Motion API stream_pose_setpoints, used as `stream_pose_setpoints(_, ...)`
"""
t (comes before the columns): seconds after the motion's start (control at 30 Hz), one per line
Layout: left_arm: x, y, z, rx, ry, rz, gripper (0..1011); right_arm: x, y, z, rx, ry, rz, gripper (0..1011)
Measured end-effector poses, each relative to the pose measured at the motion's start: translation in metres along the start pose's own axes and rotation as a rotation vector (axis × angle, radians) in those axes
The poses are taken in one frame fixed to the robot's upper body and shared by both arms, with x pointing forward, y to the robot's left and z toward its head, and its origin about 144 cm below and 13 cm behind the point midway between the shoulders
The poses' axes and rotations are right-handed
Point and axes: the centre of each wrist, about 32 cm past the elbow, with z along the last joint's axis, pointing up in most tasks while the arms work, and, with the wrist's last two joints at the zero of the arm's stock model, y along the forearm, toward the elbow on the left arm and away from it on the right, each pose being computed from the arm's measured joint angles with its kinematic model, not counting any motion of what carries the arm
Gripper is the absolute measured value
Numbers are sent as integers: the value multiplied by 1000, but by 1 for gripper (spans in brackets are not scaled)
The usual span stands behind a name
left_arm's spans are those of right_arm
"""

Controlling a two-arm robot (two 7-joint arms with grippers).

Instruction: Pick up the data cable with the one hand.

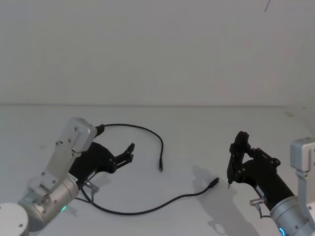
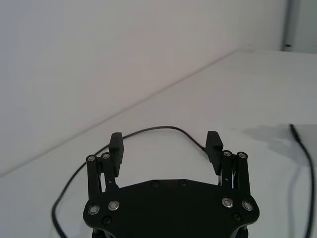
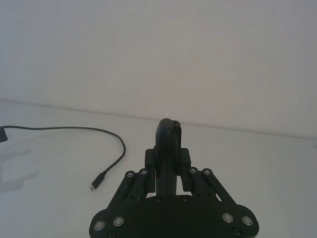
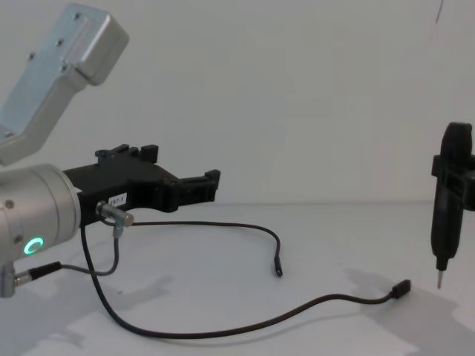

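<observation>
The data cable (image 1: 142, 211) lies on the white table in a wide loop. Its round plug (image 1: 160, 168) rests mid-table and its flat plug (image 1: 214, 182) sits further right. My left gripper (image 1: 129, 153) hangs open above the table inside the loop, with nothing between its fingers. In the left wrist view the cable (image 2: 158, 129) curves just beyond the open fingertips (image 2: 116, 145). In the chest view the left gripper (image 4: 210, 183) hovers well above the cable (image 4: 223, 331). My right gripper (image 3: 167, 161) is shut on a black pen-shaped tool (image 1: 235, 162), whose metal tip is near the flat plug (image 3: 97, 181).
A short grey wire (image 4: 111, 245) with silver plugs dangles from the left wrist. The white table (image 1: 197, 128) runs back to a plain white wall. The pen tool (image 4: 447, 204) stands upright at the right, its tip just above the surface.
</observation>
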Motion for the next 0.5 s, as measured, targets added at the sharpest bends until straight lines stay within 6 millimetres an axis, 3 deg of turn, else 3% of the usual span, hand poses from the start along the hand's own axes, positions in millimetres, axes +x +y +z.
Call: stream_pose_setpoints(0.5,20,5,18,55,47,-227,1001,0,0,0,0,0,0,279)
